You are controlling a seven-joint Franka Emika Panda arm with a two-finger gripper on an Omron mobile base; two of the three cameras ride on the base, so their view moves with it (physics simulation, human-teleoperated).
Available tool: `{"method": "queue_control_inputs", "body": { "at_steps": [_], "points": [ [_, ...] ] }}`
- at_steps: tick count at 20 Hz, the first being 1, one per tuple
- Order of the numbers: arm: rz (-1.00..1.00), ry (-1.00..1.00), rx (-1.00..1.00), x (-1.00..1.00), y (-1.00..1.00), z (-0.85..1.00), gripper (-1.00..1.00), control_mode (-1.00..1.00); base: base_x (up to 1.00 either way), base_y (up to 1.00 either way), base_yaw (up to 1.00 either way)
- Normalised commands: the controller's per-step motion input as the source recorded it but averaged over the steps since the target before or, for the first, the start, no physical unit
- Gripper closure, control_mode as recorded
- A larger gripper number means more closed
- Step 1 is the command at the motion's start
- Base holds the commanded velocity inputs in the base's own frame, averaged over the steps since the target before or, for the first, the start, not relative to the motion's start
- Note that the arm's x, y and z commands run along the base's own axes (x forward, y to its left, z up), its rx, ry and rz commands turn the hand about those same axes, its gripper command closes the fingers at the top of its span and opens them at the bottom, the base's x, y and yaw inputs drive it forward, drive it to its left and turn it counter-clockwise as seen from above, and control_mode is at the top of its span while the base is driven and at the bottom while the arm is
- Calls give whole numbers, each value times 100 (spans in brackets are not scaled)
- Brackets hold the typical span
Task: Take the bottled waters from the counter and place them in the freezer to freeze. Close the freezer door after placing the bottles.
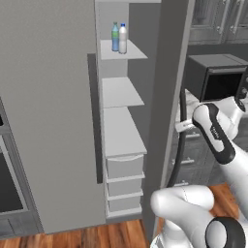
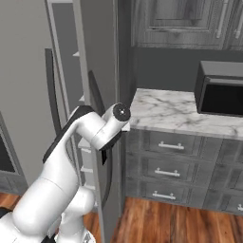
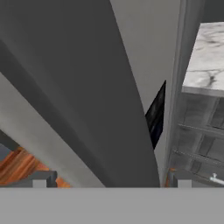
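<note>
The two bottled waters stand side by side on an upper shelf inside the open freezer (image 1: 121, 92): the blue one with a green cap (image 1: 115, 38) and the pale one with a blue cap (image 1: 123, 39). The freezer door (image 1: 167, 97) (image 2: 97, 61) stands swung out, seen nearly edge-on. My gripper (image 3: 109, 180) is open and holds nothing. Its two finger tips (image 3: 40, 179) stand wide apart with the door's dark handle (image 3: 87, 96) running between them. The hand (image 1: 183, 126) sits at the door's outer side by its dark handle. The marble counter (image 2: 175, 111) (image 3: 205, 57) lies to the right.
A black microwave (image 2: 220, 90) (image 1: 213, 77) stands on the counter. Grey drawers with silver handles (image 2: 171, 147) run under the counter. The wider grey fridge door (image 1: 48, 106) is shut at the left. Freezer drawers (image 1: 125, 167) sit low inside. The floor is wood (image 2: 156, 218).
</note>
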Motion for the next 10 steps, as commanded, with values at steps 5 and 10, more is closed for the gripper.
{"method": "queue_control_inputs", "body": {
  "at_steps": [5, 10],
  "points": [
    [0, 0, 0, 0, 81, -3, -100, -100, 0, 0, 0],
    [-1, 0, 0, 1, 68, 0, -100, -100, 0, 0, 0]
  ]
}}
